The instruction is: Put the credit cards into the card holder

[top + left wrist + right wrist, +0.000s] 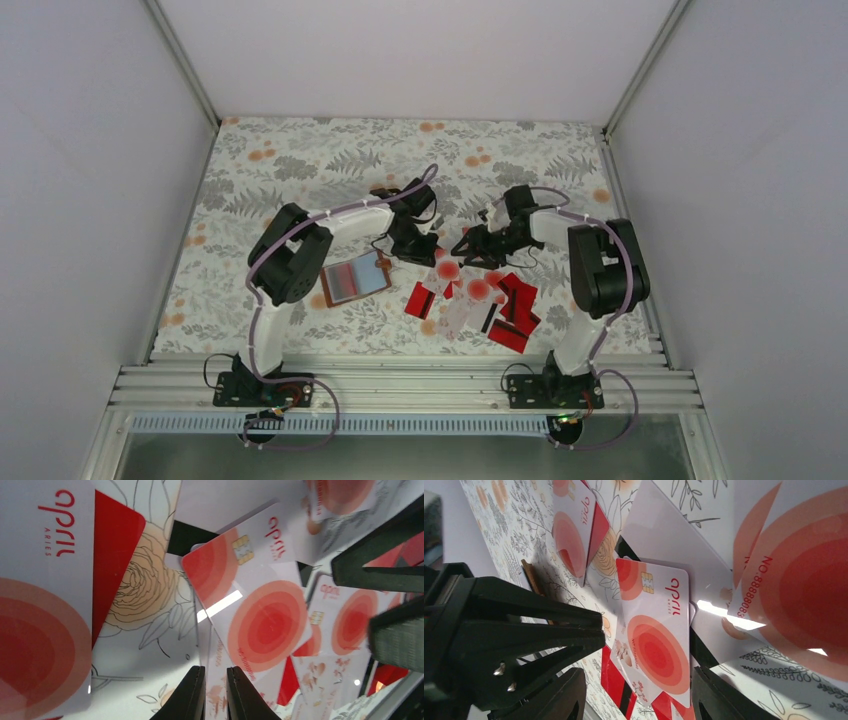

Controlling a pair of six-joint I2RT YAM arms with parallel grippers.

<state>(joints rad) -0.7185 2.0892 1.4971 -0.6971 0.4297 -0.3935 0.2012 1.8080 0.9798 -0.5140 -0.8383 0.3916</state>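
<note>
The card holder [355,280] lies open on the floral table, brown rim with pale blue-grey pockets up. To its right is a scatter of credit cards: white ones with red blotches [450,270] and red ones with a dark stripe [515,310]. My left gripper [415,248] is at the left edge of the scatter. In the left wrist view its jaws [216,680] stand almost together on the edge of a white card [235,677]. My right gripper [470,245] is open and straddles a white card with red rings [656,635], its fingertips [711,695] low over the pile.
The two grippers face each other a few centimetres apart; the left one fills the left of the right wrist view [524,625]. Grey enclosure walls [100,200] bound the table on three sides. A metal rail [400,385] runs along the near edge.
</note>
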